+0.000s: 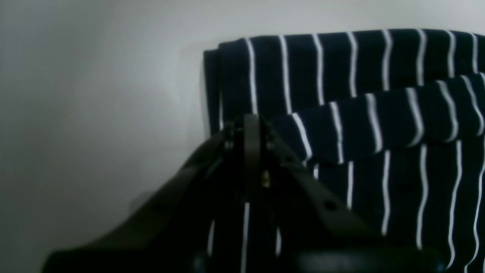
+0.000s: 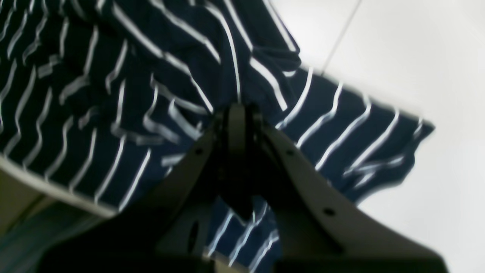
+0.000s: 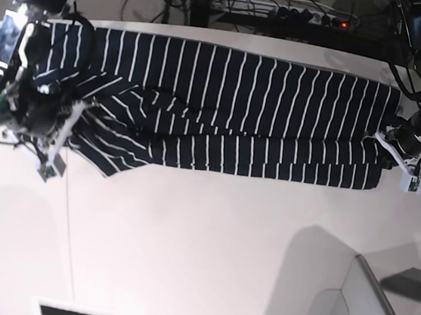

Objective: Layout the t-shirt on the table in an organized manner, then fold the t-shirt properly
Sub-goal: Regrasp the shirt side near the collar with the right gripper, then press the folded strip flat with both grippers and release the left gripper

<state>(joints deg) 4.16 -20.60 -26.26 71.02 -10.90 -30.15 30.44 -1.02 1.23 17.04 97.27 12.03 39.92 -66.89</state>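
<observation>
T-shirt (image 3: 231,110) lies stretched in a long band across the upper half of the base view on the white bench (image 3: 201,240), one long edge folded over along the middle. Left gripper (image 1: 252,125) sits at the band's right end in the base view, fingers (image 1: 251,131) closed together on the shirt's edge (wrist view shows the pads pinched with striped cloth around and under them). Right gripper (image 2: 237,113) is at the left end, where the cloth is bunched and wrinkled; its fingers (image 2: 235,121) are closed too, tips buried in the folds, so gripping cloth. Far edge of the bench shows at lower left of the right wrist view, cloth stopping short of it. Beyond the bench's far edge: cables and a power strip (image 3: 303,14) with a red light.
</observation>
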